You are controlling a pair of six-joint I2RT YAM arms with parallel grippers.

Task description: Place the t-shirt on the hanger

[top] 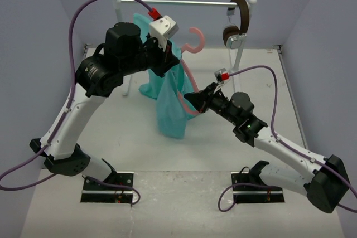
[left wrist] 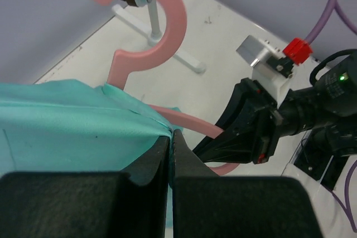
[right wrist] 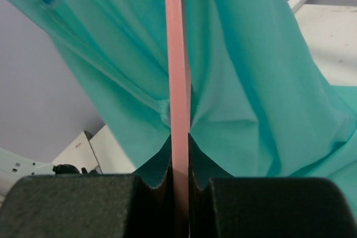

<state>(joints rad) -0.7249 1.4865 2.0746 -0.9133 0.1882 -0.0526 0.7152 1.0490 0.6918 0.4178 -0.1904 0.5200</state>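
Note:
The teal t-shirt (top: 169, 101) hangs in the air over the middle of the table, draped partly over the pale-pink hanger (top: 195, 40), whose hook sticks out above the cloth. My left gripper (top: 170, 54) is up at the shirt's top edge, shut on a fold of the t-shirt (left wrist: 67, 132) next to the hook (left wrist: 162, 20). My right gripper (top: 192, 101) is lower and to the right, shut on the hanger's thin bar (right wrist: 179, 71), with the t-shirt (right wrist: 251, 82) hanging behind it. Only part of the hanger's frame is hidden by cloth.
A white clothes rack (top: 189, 3) stands at the back of the table, with brown-and-silver headphones (top: 237, 23) hung on its right end. Its foot (left wrist: 184, 59) shows behind the hook. Lilac walls close in the left, right and back.

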